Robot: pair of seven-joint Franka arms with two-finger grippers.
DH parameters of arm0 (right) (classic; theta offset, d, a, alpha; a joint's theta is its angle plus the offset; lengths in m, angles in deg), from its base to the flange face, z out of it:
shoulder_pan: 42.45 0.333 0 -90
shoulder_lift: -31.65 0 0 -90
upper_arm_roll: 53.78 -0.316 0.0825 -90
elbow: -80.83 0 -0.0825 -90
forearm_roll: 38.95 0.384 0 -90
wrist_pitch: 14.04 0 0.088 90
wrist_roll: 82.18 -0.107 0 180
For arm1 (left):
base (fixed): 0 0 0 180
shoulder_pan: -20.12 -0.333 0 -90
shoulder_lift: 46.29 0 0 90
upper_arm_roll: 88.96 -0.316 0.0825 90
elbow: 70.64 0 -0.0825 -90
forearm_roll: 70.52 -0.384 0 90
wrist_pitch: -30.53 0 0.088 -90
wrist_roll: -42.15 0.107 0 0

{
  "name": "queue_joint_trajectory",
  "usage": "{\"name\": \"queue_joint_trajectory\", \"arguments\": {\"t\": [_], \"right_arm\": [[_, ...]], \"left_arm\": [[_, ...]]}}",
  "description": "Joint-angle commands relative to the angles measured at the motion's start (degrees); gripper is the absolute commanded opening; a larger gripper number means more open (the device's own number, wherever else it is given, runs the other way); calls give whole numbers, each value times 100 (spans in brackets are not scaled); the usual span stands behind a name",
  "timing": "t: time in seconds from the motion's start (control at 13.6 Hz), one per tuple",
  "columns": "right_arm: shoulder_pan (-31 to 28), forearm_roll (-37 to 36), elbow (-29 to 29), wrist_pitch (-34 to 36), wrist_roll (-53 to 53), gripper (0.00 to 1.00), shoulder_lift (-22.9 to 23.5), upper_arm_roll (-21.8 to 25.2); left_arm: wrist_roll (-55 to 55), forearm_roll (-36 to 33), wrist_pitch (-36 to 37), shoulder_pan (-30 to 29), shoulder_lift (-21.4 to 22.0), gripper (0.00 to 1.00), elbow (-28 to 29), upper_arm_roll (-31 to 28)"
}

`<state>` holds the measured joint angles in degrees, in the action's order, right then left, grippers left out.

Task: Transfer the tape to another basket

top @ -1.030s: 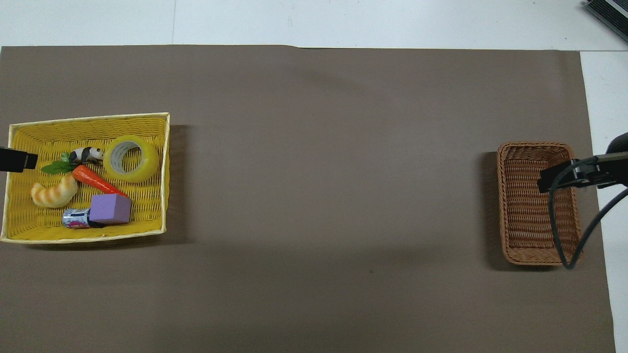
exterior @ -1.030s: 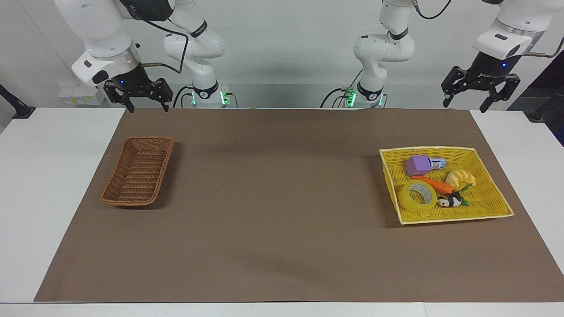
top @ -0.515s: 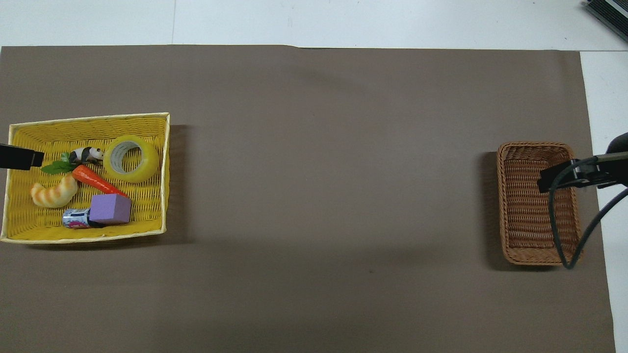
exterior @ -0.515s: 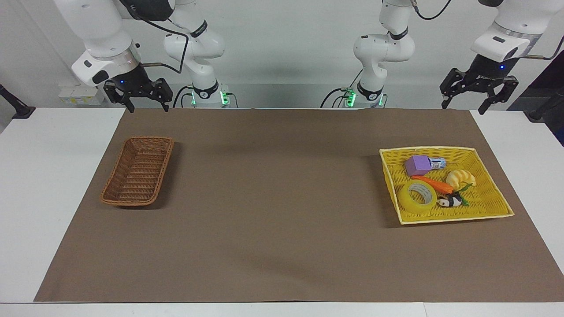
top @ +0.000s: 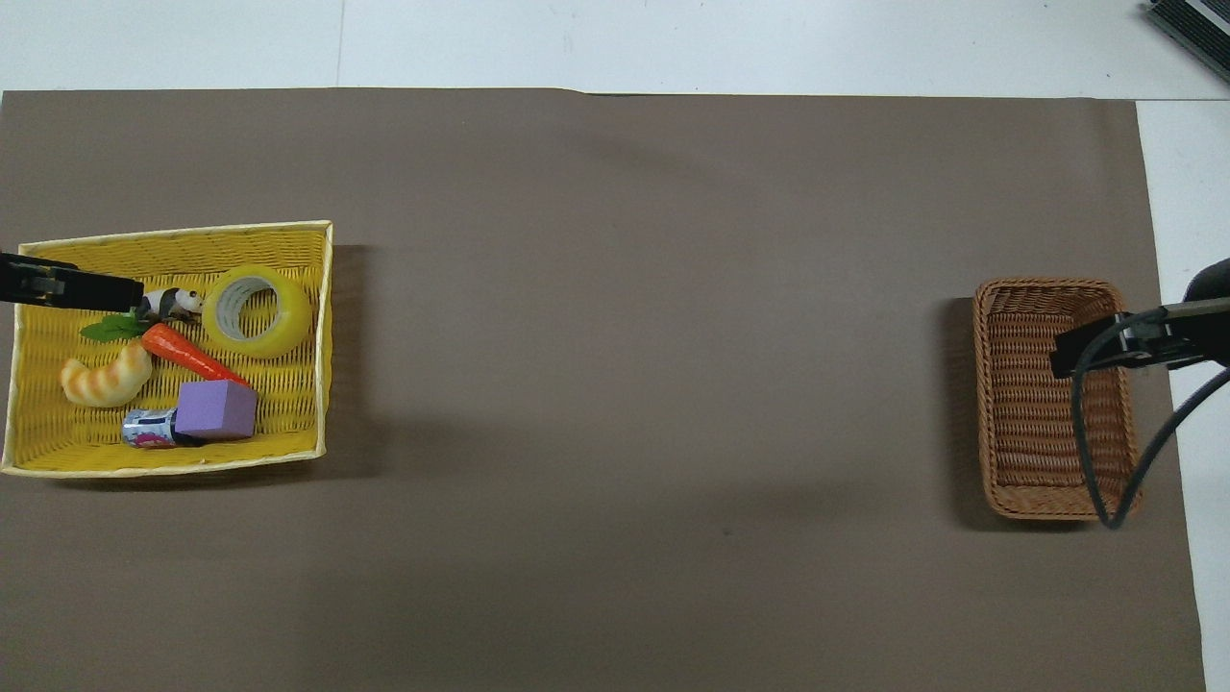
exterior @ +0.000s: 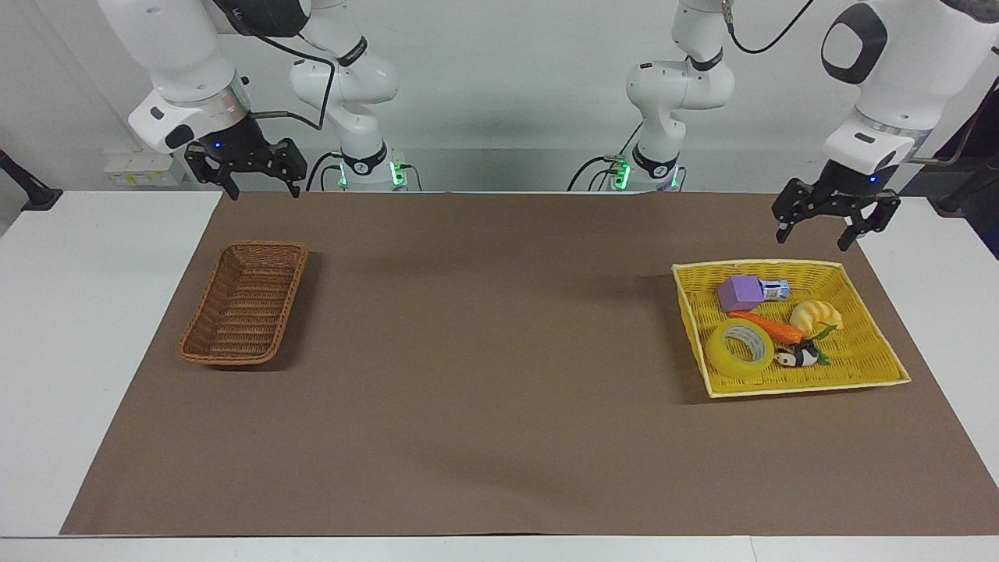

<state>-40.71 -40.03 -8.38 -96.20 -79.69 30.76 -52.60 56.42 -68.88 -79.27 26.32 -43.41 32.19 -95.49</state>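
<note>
Both hands open; tape [exterior: 740, 349] in yellow basket [exterior: 874, 367]

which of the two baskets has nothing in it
The brown wicker basket at the right arm's end is empty. The yellow basket holds the tape, a carrot, a purple block and other toys.

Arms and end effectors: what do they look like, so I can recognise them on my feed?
Both arms are glossy white with black joint rings and green-lit bases. The left end effector and right end effector are black, two-fingered, each showing a small blue light, with black cables trailing.
</note>
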Motion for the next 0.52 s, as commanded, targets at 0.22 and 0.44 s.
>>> {"name": "queue_joint_trajectory", "arguments": {"t": [0.22, 0.44], "right_arm": [[-113, 406, -559, -272, 120, 100, -314, -39], [-113, 460, -1457, -757, 199, 100, -789, -30]], "left_arm": [[49, 30, -998, -49, -120, 100, 861, 21], [49, 47, -1385, -41, -436, 100, 958, 21]]}}
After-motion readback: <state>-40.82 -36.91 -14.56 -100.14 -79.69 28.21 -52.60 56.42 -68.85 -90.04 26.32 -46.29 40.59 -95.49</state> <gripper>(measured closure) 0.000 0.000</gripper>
